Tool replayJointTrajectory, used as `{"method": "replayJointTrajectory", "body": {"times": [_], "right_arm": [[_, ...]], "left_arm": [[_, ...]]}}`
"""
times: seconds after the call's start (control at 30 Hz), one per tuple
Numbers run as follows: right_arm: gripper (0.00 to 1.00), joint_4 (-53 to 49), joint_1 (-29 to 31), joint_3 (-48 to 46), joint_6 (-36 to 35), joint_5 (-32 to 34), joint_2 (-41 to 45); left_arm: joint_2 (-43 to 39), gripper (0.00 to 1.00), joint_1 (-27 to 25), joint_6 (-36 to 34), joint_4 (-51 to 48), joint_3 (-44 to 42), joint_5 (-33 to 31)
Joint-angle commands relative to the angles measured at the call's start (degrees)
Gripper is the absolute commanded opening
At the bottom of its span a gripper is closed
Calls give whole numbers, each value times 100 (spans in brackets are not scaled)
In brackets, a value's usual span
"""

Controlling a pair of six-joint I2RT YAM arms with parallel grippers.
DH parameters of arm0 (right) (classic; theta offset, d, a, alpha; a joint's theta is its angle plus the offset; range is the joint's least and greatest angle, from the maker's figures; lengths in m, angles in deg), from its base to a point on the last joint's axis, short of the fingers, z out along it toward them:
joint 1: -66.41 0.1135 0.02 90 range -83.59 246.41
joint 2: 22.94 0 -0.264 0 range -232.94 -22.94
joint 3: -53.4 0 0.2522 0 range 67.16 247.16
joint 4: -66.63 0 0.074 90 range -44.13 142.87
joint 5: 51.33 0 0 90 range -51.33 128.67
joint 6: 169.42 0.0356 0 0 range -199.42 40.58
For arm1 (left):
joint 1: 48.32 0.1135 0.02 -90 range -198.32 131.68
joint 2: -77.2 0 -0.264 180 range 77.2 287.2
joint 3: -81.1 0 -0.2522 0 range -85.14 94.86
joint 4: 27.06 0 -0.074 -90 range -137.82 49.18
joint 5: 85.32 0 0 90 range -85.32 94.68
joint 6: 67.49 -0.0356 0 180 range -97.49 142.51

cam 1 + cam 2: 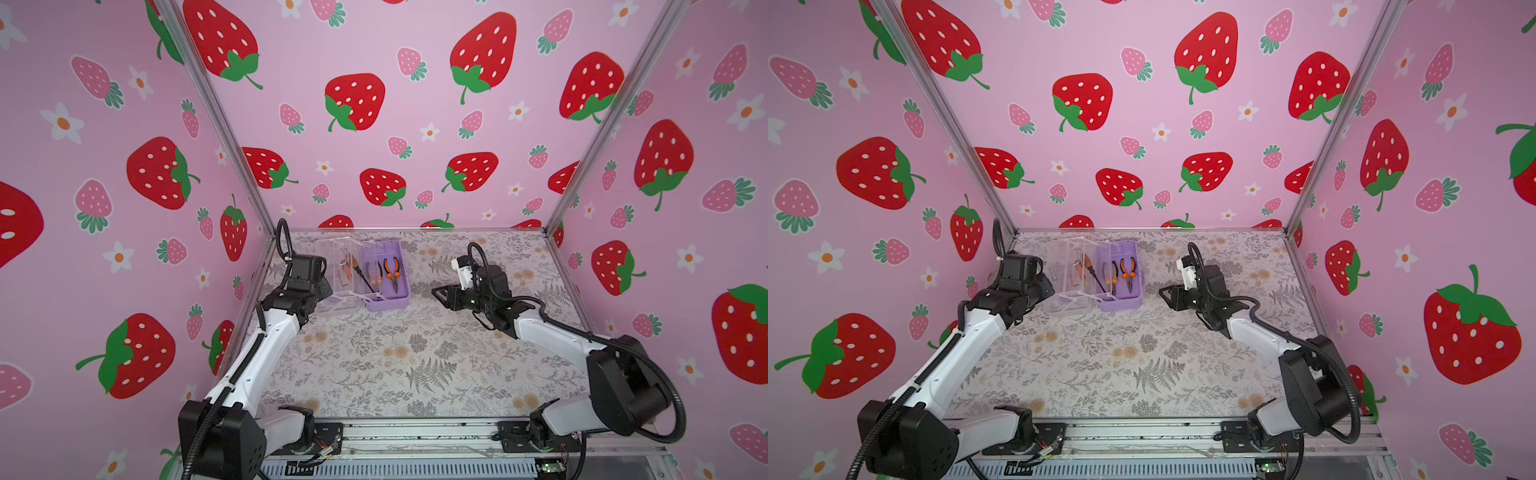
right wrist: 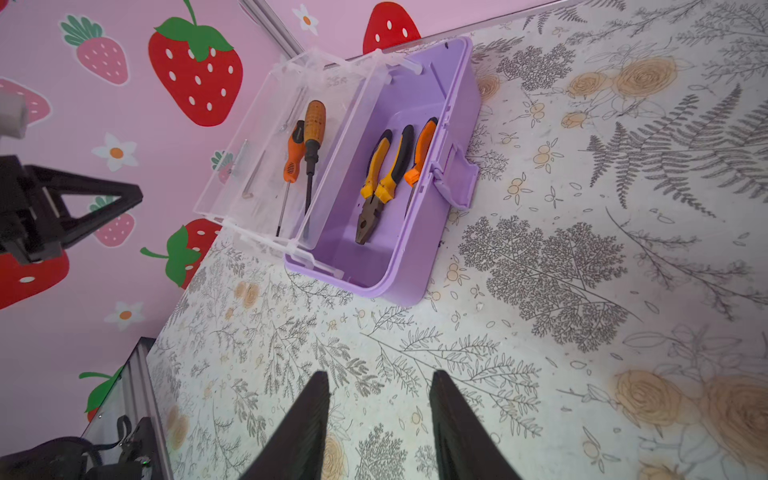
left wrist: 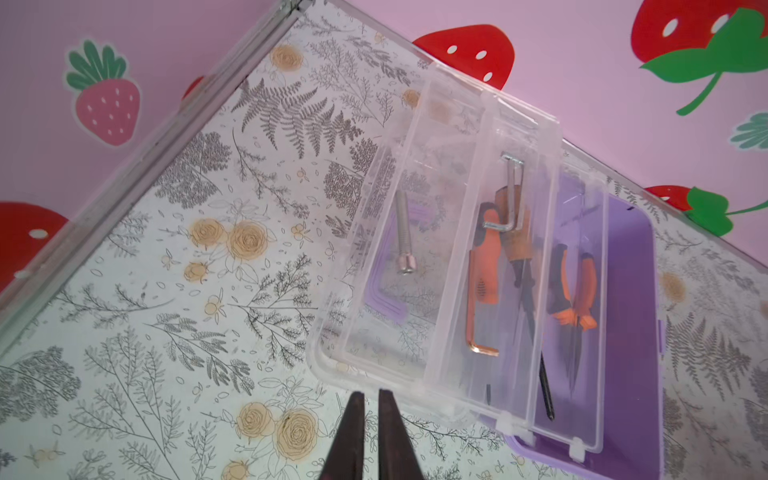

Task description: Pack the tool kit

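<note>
Tool kit [image 1: 386,302] lies open between left tool [image 3: 371,397] and right tool [image 2: 379,376].

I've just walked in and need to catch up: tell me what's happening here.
Two robot arms are packing a small lilac plastic tool case, open at the back of the floral table. Yellow- and orange-handled pliers lie in its base; two orange-handled screwdrivers lie in the clear tray. The left gripper, nearly closed and empty, is by the clear lid's edge. The right gripper hovers open and empty right of the case.
</note>
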Motion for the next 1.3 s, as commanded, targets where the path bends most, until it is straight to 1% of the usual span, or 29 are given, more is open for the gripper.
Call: {"method": "replayJointTrajectory", "body": {"times": [0.0,0.03,0.07,0.13,0.17,0.27,0.37,0.4,0.43,0.47,0.57,0.6,0.63,0.77,0.9,1.03,1.1,1.2,1.27], "right_arm": [[45,0,108,458,-17,455,-538],[47,-43,154,629,-58,559,-741],[49,-95,204,790,-88,660,-927],[51,-158,274,1092,-142,779,-1248],[51,-202,298,1258,-176,807,-1429],[51,-367,352,1682,-289,913,-1883],[51,-463,370,2029,-377,962,-2268],[55,-480,370,2119,-378,937,-2375],[56,-482,373,2225,-385,894,-2507],[61,-493,379,2323,-381,837,-2626],[62,-526,417,2594,-418,709,-2932],[71,-561,442,2674,-459,718,-3013],[100,-628,478,2779,-521,756,-3099],[99,-827,624,3099,-735,1055,-3341],[99,-852,700,3219,-778,1352,-3447],[100,-774,730,3213,-742,1564,-3476],[94,-677,739,3195,-720,1516,-3497],[79,-551,747,3191,-660,1396,-3553],[72,-511,753,3221,-627,1319,-3592]], "left_arm": [[-451,18,326,542,417,-525,641],[-578,27,458,659,477,-718,847],[-685,38,614,767,559,-922,1073],[-805,51,876,943,796,-1316,1525],[-839,54,975,1019,929,-1519,1735],[-831,60,1087,1127,1285,-1951,2074],[-781,64,1085,1173,1592,-2200,2130],[-753,65,1090,1171,1640,-2240,2125],[-719,66,1087,1171,1694,-2276,2131],[-685,66,1089,1162,1737,-2300,2112],[-576,66,1091,1137,1819,-2292,1996],[-540,66,1085,1129,1854,-2283,1972],[-494,67,1089,1115,1907,-2272,1943],[-148,67,1088,1066,1966,-2115,1875],[252,66,1090,1069,2200,-2030,1870],[699,62,1086,1059,2400,-1870,1868],[899,59,1085,1048,2471,-1754,1906],[1190,55,1083,988,2512,-1556,1954],[1309,51,1080,940,2510,-1459,1941]]}}
